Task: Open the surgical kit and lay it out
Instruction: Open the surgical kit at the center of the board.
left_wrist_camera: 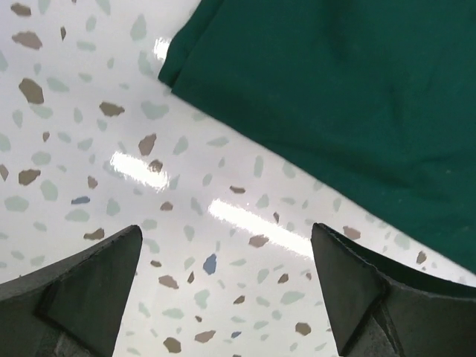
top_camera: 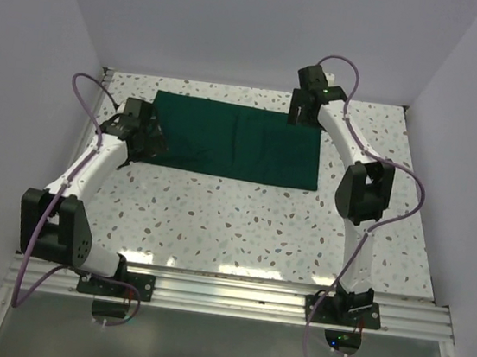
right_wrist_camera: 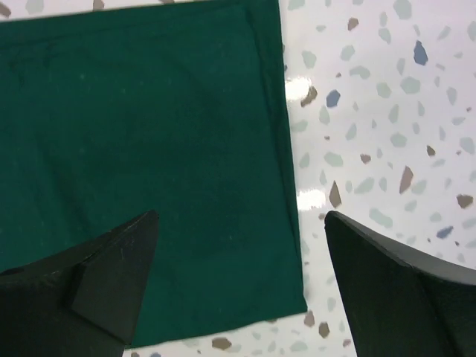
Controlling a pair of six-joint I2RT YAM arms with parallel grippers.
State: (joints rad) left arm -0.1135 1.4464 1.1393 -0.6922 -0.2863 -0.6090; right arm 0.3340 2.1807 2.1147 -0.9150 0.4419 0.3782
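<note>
**Arm bases (top_camera: 116, 285) on near rail (top_camera: 233, 289); cloth wrap (top_camera: 239, 139) flat at far side, nothing gripped**

Surface: your table (top_camera: 216, 219) is white terrazzo w/ grey, brown and blue flecks. It's glossy; both wrist views show streaks of light glare on it. Plain pale lilac walls (top_camera: 266, 25) box it in at back, L and R. Purple cables (top_camera: 80, 89) loop off each arm.

Kit: the cloth wrap is dark green and lies on the far half of the table, long side running L–R, w/ a few creases across it.

Tools:
- Left gripper (top_camera: 140, 132) sits at the wrap's near-L corner. In its wrist view the fingers (left_wrist_camera: 82, 297) are spread wide w/ nothing btwn them. Bare table lies under the gap, and the wrap's corner is just ahead.
- Right gripper (top_camera: 304, 108) sits at the wrap's far-R corner. Its fingers (right_wrist_camera: 104, 282) are also spread wide and hold nothing. One edge and one corner of the wrap lie under the gap, w/ a folded hem along that edge.
- Neither set of fingertips touches the table or the cloth.

Hidden / unclear:
- In the top view each gripper covers the wrap corner it sits at.
- Wrist views crop the wrap, so you only get a corner of it in the left one and its R end in the right.
- Anything under or inside the cloth can't be made out; only green fabric shows.
- The strip below the rail is dim grey, and I can't tell what it is.
</note>
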